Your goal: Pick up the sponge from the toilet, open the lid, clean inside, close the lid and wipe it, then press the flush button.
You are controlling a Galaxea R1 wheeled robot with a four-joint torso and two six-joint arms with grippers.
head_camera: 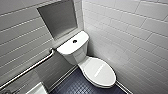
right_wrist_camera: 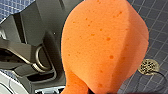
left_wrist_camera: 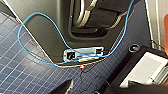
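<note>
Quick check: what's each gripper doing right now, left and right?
Left gripper: cannot be told whether open or closed; nothing seen in it.
Right gripper: closed, holding the sponge.

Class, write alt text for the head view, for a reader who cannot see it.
A white toilet with its lid closed stands in a corner of white-tiled walls, a dark flush button on its tank top. A metal grab bar runs along the left wall below a recessed niche; the floor is dark blue.
</note>
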